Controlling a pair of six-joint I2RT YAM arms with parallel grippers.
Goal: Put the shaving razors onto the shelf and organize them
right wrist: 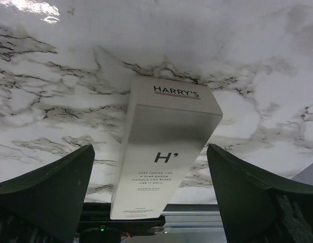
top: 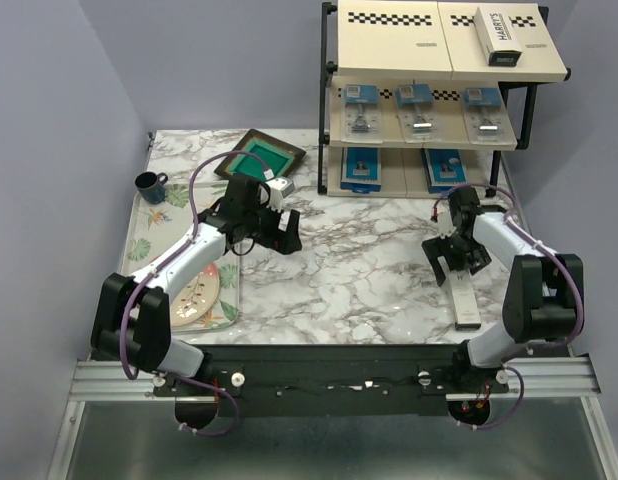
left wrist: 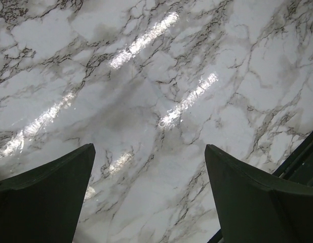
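- The right gripper (top: 459, 268) hangs low over the marble table (top: 369, 280) near its right edge, with its jaws spread wide.
- In the right wrist view, a long white HARRY'S box (right wrist: 164, 152) lies flat on the marble between the two dark fingers (right wrist: 50, 195). There is a gap on each side, so nothing is clamped.
- The left gripper (left wrist: 149, 149) is also spread apart. It hovers over bare marble left of centre and holds nothing.
- The shelf (top: 329, 100) stands at the far right of the table.
- A second HARRY'S box (top: 503, 35) rests on the shelf's top board.
- Three clear blister packs (top: 419, 108) sit in a row on the middle board.
- Two dark-blue boxes (top: 362, 170) lie side by side on the bottom board.
- A dark frame with a green centre (top: 261, 158), a dark mug (top: 151, 185) and a floral tray (top: 149, 235) occupy the left side.
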